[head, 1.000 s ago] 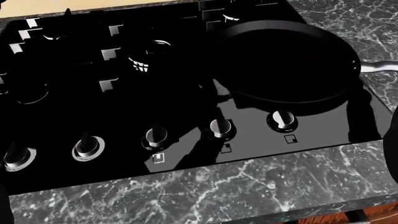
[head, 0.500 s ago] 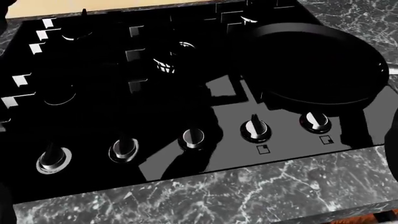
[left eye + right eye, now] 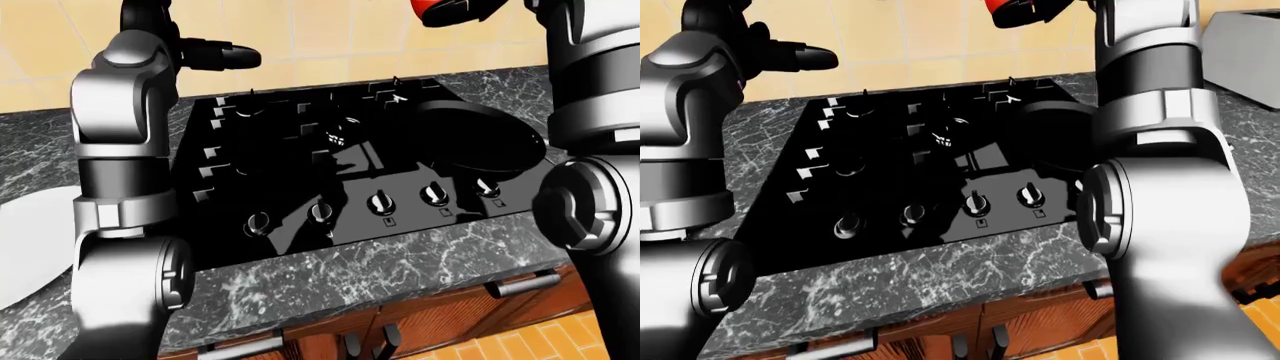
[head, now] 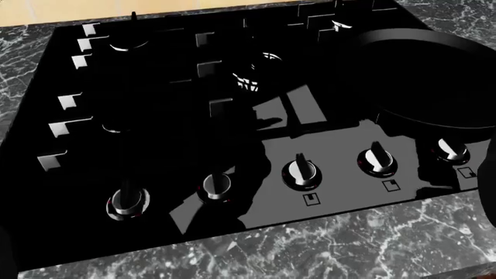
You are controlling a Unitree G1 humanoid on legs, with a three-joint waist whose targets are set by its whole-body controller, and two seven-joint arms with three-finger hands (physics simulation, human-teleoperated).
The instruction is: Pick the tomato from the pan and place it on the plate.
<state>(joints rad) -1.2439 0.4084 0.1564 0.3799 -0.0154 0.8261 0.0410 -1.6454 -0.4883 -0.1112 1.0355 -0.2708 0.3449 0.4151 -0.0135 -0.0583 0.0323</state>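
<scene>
left-eye view: tomato (image 3: 440, 9) at top edge, gripped in right hand (image 3: 470, 10) high above the pan (image 3: 480, 139); pan sits on right side of black stove (image 3: 300, 172). left hand (image 3: 215, 55) raised at top left, fingers loosely apart, holding nothing. white plate (image 3: 25, 240) at left edge on marble counter (image 3: 330, 277).
head view: stove knobs (image 4: 300, 172), pan rim top right.
right-eye view: same layout.

The stove top (image 4: 333, 125) is glossy black glass, mirror-smooth, with shiny chrome-like metal knobs (image 4: 300, 173). The pan (image 3: 485, 135) looks matt black. The bench (image 3: 400, 259) is polished dark marble with white veins. Below it, cabinet doors (image 3: 440, 315) look like reddish varnished wood. The wall (image 3: 330, 30) is smooth cream tile. The arms (image 3: 125, 150) are matt black.
</scene>
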